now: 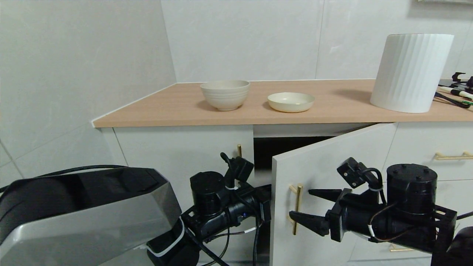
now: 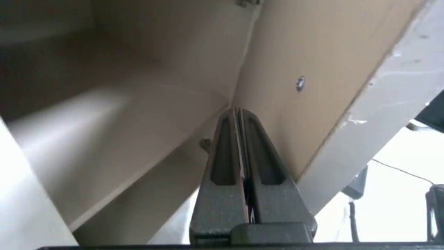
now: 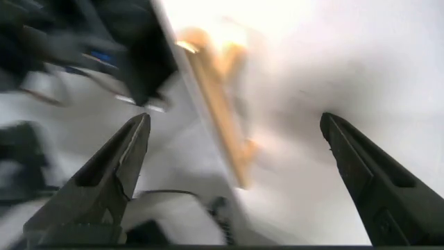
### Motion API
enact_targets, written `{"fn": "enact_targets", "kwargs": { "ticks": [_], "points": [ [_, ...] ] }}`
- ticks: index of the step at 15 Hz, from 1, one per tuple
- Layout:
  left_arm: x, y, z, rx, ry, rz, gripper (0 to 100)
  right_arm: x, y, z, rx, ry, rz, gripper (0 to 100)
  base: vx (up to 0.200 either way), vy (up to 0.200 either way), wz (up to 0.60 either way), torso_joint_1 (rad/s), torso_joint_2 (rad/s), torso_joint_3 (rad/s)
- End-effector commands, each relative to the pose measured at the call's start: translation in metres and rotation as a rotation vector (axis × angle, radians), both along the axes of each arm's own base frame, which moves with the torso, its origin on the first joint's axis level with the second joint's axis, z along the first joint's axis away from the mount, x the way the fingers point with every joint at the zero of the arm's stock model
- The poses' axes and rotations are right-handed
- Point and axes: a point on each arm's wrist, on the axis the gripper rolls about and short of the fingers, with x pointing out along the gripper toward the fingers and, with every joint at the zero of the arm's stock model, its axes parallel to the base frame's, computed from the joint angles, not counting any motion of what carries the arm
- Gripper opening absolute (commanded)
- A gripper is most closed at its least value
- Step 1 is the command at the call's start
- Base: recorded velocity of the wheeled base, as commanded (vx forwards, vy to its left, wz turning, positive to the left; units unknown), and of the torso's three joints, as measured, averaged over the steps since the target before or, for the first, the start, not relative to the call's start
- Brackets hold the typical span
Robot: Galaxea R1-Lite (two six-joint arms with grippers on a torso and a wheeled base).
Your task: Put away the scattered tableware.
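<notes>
The left gripper (image 2: 240,119) sits low in front of the cabinet, at the gap beside the open cabinet door (image 1: 325,173). Its fingers are pressed flat together with nothing between them. In the left wrist view they point into the cabinet, along the inner face of the door and toward a pale shelf (image 2: 97,132).

Above, on the wooden countertop (image 1: 166,107), stands a ribbed beige bowl (image 1: 225,95), upright. Just beside it to the right lies a shallow cream dish (image 1: 291,102), apart from the bowl. Both pieces are up on the counter, well apart from either gripper's fingers.

The cabinet door under the dish hangs partly open, and a dark opening shows behind it. A vertical brass handle (image 1: 297,208) is fixed near the door's free edge. The right gripper (image 1: 301,204) is level with this handle, its two dark fingers (image 3: 114,167) spread wide. In the right wrist view the handle lies in the gap between them, nearer one finger, and neither finger is pressed on it.

Further right on the counter stands a tall white ribbed container (image 1: 411,72), and at the far right edge lie a few utensils (image 1: 456,93). Below them a drawer front carries a horizontal brass pull (image 1: 452,156).
</notes>
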Motion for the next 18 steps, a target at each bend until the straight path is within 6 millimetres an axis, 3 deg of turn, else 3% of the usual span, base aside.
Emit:
{"fn": "enact_targets", "kwargs": {
  "ticks": [1, 7, 10, 16, 18],
  "points": [
    [-0.002, 0.001, 0.009, -0.02, -0.009, -0.007, 0, -0.018, -0.007, 0.0, -0.029, -0.008, -0.02, 100, 0.0, 0.0, 0.0, 0.0, 0.0, 0.0],
    [-0.003, 0.002, 0.009, -0.023, 0.01, -0.007, 0, -0.059, -0.031, -0.018, -0.085, 0.091, -0.021, 100, 0.0, 0.0, 0.0, 0.0, 0.0, 0.0],
    [-0.002, -0.003, 0.016, -0.017, 0.041, -0.017, 0, -0.061, -0.032, -0.014, -0.074, 0.074, -0.022, 100, 0.0, 0.0, 0.0, 0.0, 0.0, 0.0],
    [0.013, -0.026, 0.031, 0.019, 0.091, -0.035, 0, -0.065, -0.034, -0.009, -0.062, 0.053, -0.019, 100, -0.2, 0.0, 0.0, 0.006, 0.0, 0.002],
    [0.02, -0.032, 0.028, 0.024, 0.096, -0.033, 0, -0.065, -0.034, -0.009, -0.062, 0.053, -0.021, 100, 0.0, 0.0, 0.0, 0.0, 0.0, 0.0]
  ]
}}
